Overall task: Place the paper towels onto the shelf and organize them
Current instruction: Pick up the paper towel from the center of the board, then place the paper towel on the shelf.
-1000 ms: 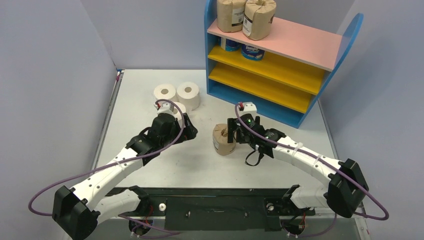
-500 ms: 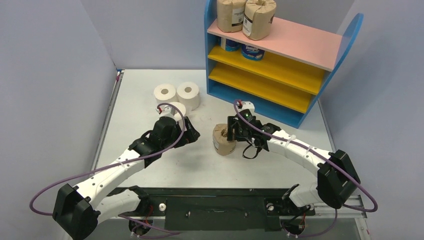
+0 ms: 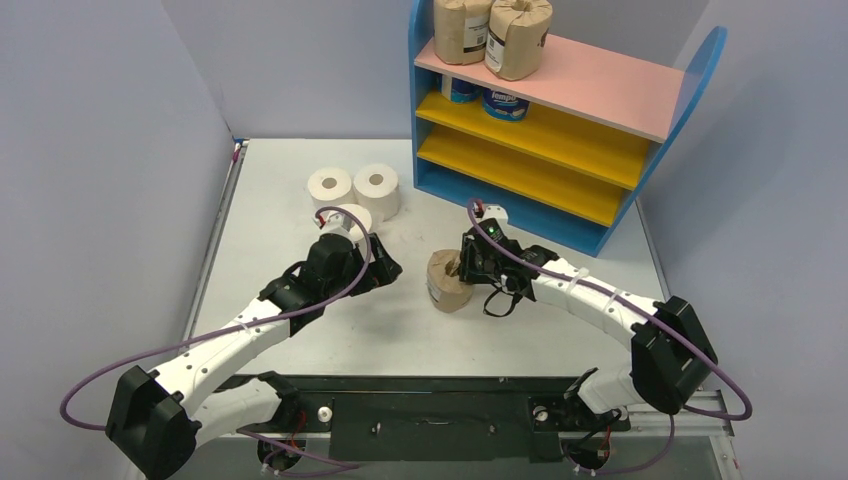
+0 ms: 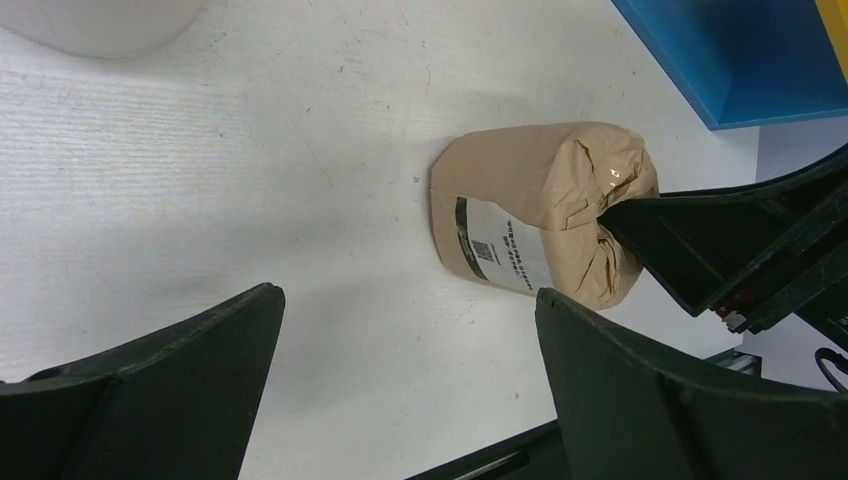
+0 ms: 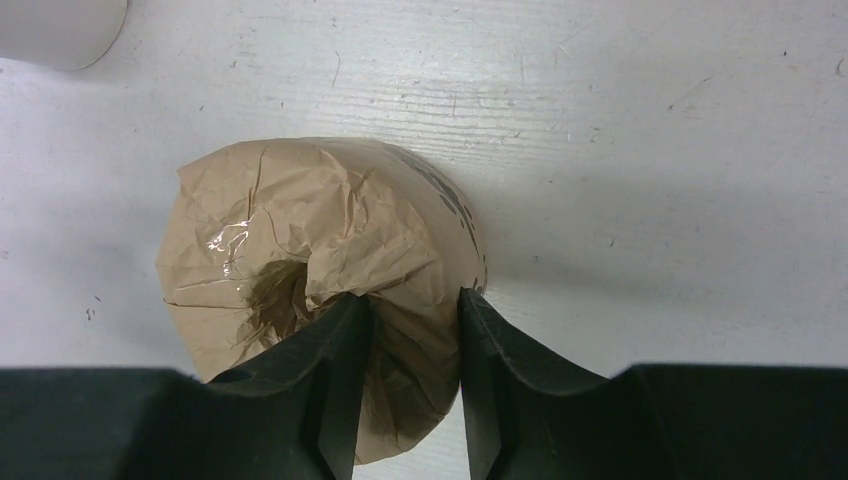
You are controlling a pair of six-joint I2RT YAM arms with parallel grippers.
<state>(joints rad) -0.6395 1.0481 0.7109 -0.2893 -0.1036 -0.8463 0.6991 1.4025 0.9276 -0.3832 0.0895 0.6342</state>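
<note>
Gripping the brown-wrapped roll (image 5: 300, 230) by its wall: your right gripper (image 5: 412, 300) has one finger down in the hollow core and the other on the outside, and the crumpled paper is pinched between them. The roll stands on end on the table (image 3: 400, 330), near the foot of the shelf (image 3: 421, 100) but apart from it.

Before lifting, make sure the pinch bites the roll's wall and not only the loose folds of wrapper, which would likely tear or slip. Raise it straight up first, since a one-sided hold will probably let the roll tip.

Two brown rolls (image 3: 518, 38) stand at the left end of the pink top board (image 3: 610, 90), and the blue-and-white rolls (image 3: 505, 103) sit on the yellow board below. To keep like with like, carry this one over the pink board's front edge and set it upright beside its fellows.

Your left gripper (image 4: 405, 292) hangs wide open and empty next to the white rolls (image 3: 377, 188). Keep it there, clear of the right arm's path.
</note>
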